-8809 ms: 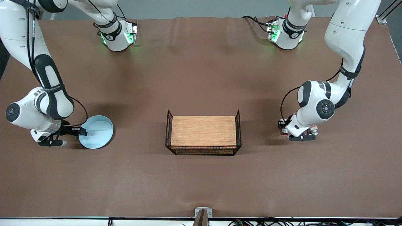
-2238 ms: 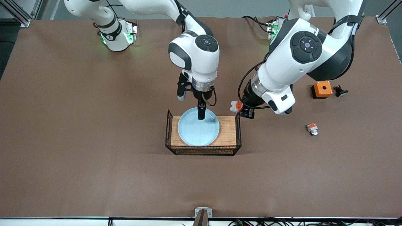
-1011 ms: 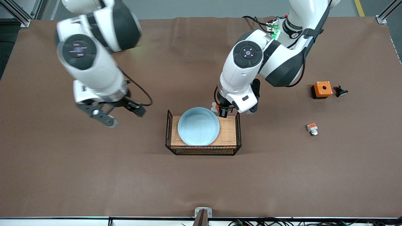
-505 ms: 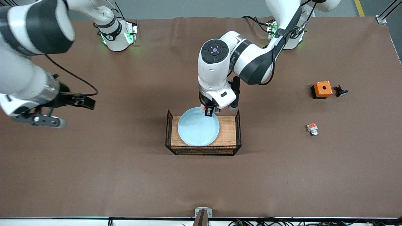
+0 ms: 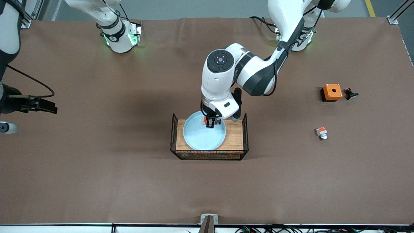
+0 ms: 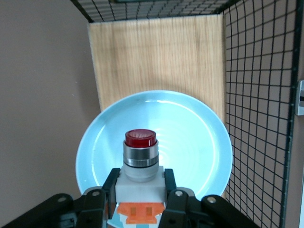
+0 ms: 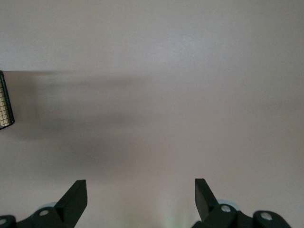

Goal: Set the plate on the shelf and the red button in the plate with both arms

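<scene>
Left gripper [image 6: 140, 202] is clamped on the red button [image 6: 140, 154]; I see its dark red cap pointing away from the fingers [image 6: 110, 186], white body pinched between them. It hangs over the plate [image 5: 203, 137], near the rim on the robots' side. The plate sits on the wooden tray [image 5: 235, 137], which has black mesh walls. Right gripper [image 7: 140, 199] has its jaws spread wide and empty, over bare table [image 5: 97, 168] at the right arm's end. Toward the left arm's end I note an orange box [image 5: 331, 92] and a white-and-orange part [image 5: 321, 132].
</scene>
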